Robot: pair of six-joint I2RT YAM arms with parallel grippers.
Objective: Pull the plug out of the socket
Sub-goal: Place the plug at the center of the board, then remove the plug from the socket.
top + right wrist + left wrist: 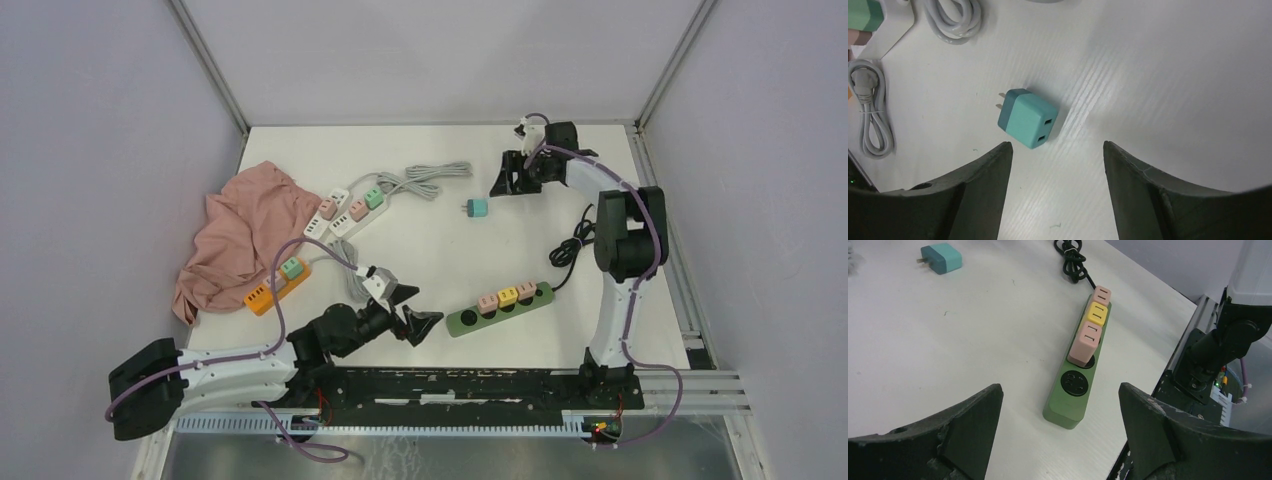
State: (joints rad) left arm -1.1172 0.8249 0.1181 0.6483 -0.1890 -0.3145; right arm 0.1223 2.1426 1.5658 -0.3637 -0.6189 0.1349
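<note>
The teal plug (477,208) lies loose on its side in the far half of the worktop (440,250), a little right of centre and free of any socket. In the right wrist view its two prongs point away from the two slots in its paler face (1027,118). Any lettering on the plug and the strips is too small to read.

The right gripper (515,178) hangs just beyond the plug toward the far right corner. Its jaws stand apart with nothing between them, and the plug rests on the surface ahead of the fingertips (1057,145). Bare worktop surrounds the plug on all sides.

The left gripper (418,310) is near the near edge with its jaws spread wide and empty, facing the end of the green power strip (500,308). The strip lies at a slant close to the near edge. It carries a pink adapter (1085,342), a yellow adapter (1098,314) and a second pink adapter (1102,295) in a row, with one round socket (1075,382) open at the end nearest the gripper (1060,390). Its black cable (572,245) coils toward the right edge.

Along the left edge lies a pink cloth (245,235), with an orange power strip (275,288) beside it. A white power strip (345,212) and a bundled grey cable (425,180) sit further back. The middle of the worktop between the two arms is open.
</note>
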